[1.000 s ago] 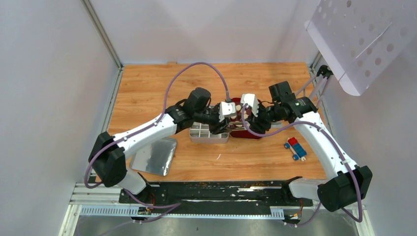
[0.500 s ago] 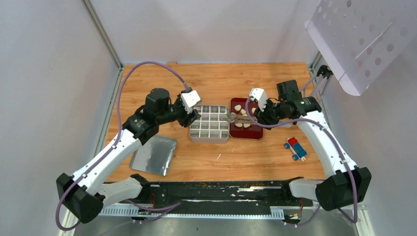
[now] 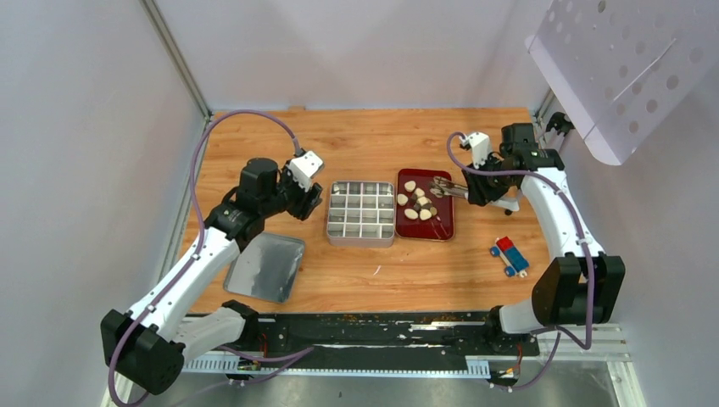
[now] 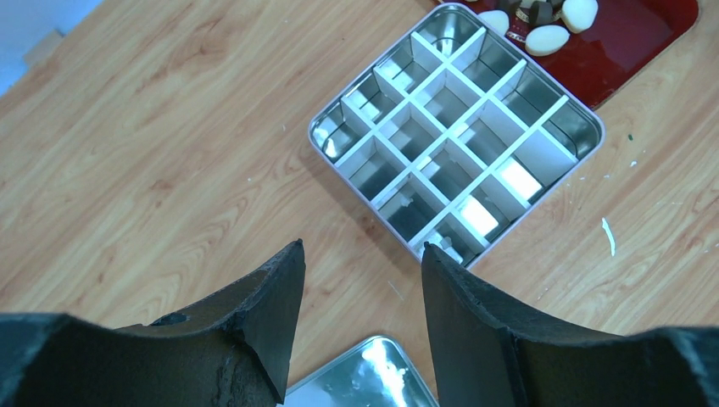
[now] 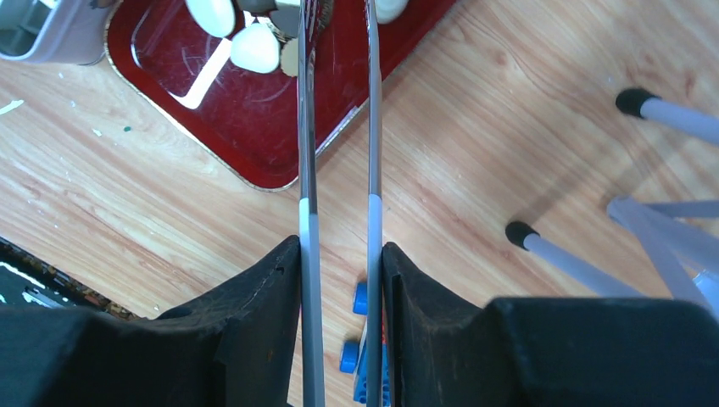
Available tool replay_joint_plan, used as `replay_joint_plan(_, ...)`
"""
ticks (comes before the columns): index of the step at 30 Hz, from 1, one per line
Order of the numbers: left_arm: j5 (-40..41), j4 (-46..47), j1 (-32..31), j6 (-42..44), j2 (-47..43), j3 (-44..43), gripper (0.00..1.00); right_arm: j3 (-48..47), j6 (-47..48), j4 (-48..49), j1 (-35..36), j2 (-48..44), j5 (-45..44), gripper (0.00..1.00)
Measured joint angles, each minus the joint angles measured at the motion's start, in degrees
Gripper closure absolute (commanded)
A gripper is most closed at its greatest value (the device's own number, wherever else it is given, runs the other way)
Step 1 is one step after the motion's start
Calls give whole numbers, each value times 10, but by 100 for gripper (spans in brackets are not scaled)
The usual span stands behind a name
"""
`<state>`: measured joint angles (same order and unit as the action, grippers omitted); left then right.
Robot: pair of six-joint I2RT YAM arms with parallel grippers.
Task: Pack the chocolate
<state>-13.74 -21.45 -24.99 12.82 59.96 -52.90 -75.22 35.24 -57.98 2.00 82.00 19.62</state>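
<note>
**Top view.** Divided tin (image 3: 362,212) at centre frame; every compartment I can see is empty. Red tray (image 3: 447,229) sits just beside it on the right. The chocolate (image 3: 418,203), cream and dark pieces, is clustered in the tray's left half. Right gripper (image 3: 470,185) is at the tray's upper right, clamped on the tongs (image 3: 443,188), whose tips reach the edge of the pile. Left gripper (image 3: 309,200) is left of the tin, apart from it. Flat lid (image 3: 264,267) lower left.

**Left wrist.** Jaws well apart with nothing between them. Tin is in the upper right of frame.

**Right wrist.** Fingers are pressed on both tong blades. The blades run parallel with a gap, and the tips leave the top of the frame among the pieces. Cannot tell whether a piece is caught.

**Step, as I judge it.** Take one piece. Choose one at the pile's edge and straddle its narrow width. Squeeze gently, since ovals may squirt out. Lift clear before crossing to the nearest compartment.
</note>
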Motion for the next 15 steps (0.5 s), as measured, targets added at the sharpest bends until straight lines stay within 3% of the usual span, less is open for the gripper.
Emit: replay_joint_plan(15,6,7,30,-36,-30,33,39,-7,-65,17,-9,61,-24,64)
